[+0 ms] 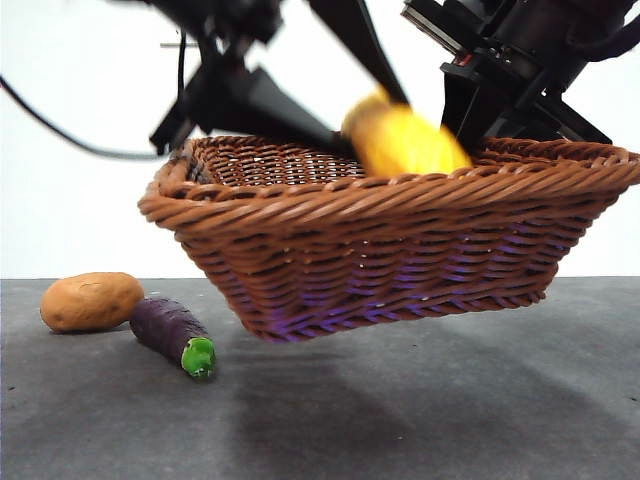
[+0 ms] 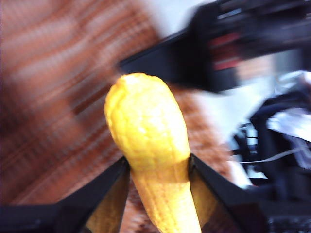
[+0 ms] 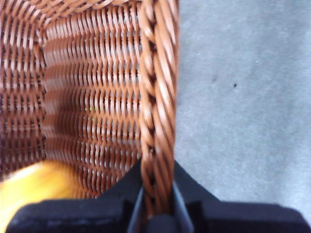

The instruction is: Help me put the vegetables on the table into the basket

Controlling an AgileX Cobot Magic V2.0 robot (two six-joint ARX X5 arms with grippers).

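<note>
The brown wicker basket [image 1: 400, 250] hangs tilted above the table [image 1: 420, 400], its left side lower. My right gripper [image 3: 156, 180] is shut on the basket's braided rim [image 3: 158, 97]; in the front view this gripper [image 1: 500, 95] comes in from the upper right. My left gripper [image 2: 158, 162] is shut on the yellow corn cob [image 2: 146, 126] and holds it over the basket's inside [image 2: 48, 97]. From the front the corn [image 1: 400, 140] shows just above the rim. On the table at the left lie the orange-brown potato [image 1: 90, 300] and the purple eggplant [image 1: 172, 332], touching.
Bare grey table [image 3: 243, 97] lies beside and under the raised basket. A black cable [image 1: 60, 135] hangs at the left behind the arms. The two arms crowd the space above the basket.
</note>
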